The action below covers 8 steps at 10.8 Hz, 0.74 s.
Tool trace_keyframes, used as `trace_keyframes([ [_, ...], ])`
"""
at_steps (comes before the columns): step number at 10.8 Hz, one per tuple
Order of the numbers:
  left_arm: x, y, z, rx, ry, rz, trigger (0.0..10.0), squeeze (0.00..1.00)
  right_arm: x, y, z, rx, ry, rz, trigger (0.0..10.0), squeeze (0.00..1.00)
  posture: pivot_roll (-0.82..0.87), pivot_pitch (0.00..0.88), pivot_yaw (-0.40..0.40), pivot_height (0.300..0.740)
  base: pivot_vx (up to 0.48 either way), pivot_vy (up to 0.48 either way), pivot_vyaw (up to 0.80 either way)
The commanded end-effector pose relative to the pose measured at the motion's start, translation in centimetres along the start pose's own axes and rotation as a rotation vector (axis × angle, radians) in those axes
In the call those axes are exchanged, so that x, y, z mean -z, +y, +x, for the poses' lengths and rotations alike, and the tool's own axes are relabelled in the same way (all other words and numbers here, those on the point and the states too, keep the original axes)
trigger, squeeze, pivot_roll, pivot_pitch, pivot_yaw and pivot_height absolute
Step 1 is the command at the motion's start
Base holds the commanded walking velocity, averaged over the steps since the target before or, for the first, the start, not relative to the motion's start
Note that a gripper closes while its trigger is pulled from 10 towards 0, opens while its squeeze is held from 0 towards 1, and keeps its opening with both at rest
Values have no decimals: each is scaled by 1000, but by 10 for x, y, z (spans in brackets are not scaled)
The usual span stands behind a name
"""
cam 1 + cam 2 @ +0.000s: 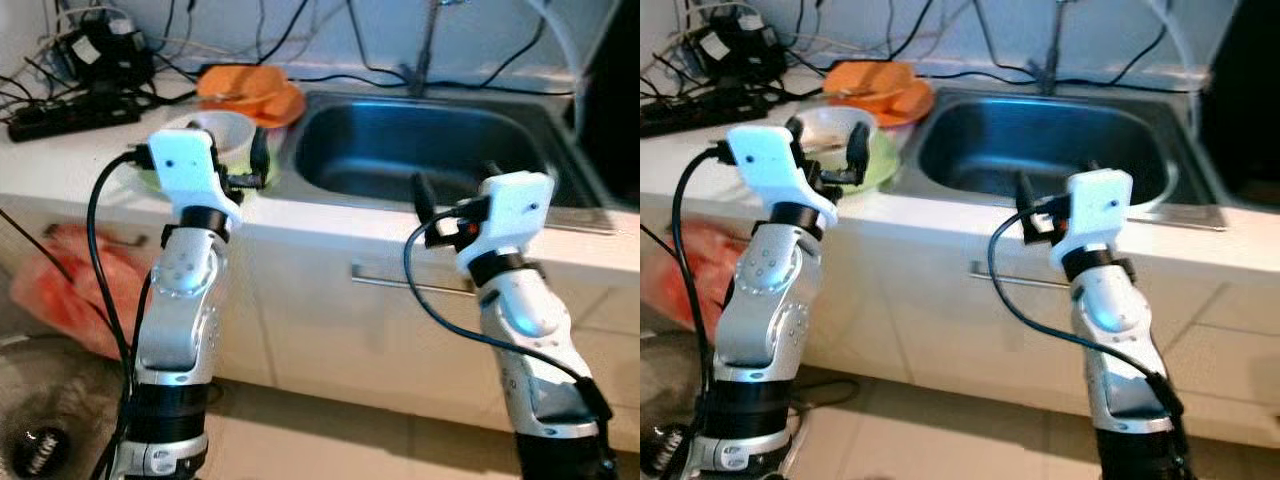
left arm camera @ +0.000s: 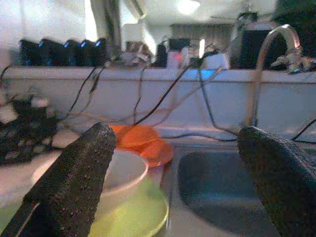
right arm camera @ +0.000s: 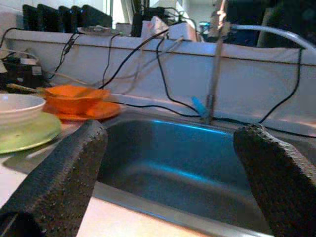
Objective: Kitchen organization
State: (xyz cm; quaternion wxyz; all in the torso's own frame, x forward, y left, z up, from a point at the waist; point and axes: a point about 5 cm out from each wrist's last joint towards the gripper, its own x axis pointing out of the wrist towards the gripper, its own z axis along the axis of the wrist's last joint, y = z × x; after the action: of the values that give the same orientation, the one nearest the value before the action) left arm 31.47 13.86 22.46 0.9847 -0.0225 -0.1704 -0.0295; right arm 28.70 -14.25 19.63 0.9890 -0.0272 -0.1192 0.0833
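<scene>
1. White bench (image 1: 70, 160) along a cable-strewn wall, steel sink (image 1: 420, 150) set into it, faucet (image 1: 425, 50) behind; a power strip (image 1: 70, 118) lies at the far left.
2. Dishes sit left of the sink: white bowl (image 1: 225, 130) on a green plate (image 1: 875, 160), orange bowl and plate (image 1: 255, 90) just behind.
3. Left end effector (image 1: 232, 160) raised at the bench edge, fingers spread, in front of and above the white bowl, which sits off to the left behind the left finger, not yet touching it as far as I can tell.
4. Right end effector (image 1: 455, 195) hovers at the sink's front rim, fingers spread, holding nothing.
5. Likely step: grasp the white bowl. Bring the left end effector left and down to the bowl, one finger inside the rim and one outside, and close gently so the green plate doesn't slide.
6. Keep clear of the orange stack behind.
</scene>
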Motion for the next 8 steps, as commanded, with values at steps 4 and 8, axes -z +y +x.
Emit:
trace_keyframes([
  [4, 0, 6, 0, -23, 4, -12, 10000, 0, -3, 4, 2, -20, -11, -7, 10000, 0, 94, 0, 47, 740, 0, 0, 0],
  [8, -5, 9, 2, -27, -12, -10, 10000, 0, -5, 5, 2, -26, -24, -11, 10000, 0, 95, 0, 46, 740, 204, 0, 0],
])
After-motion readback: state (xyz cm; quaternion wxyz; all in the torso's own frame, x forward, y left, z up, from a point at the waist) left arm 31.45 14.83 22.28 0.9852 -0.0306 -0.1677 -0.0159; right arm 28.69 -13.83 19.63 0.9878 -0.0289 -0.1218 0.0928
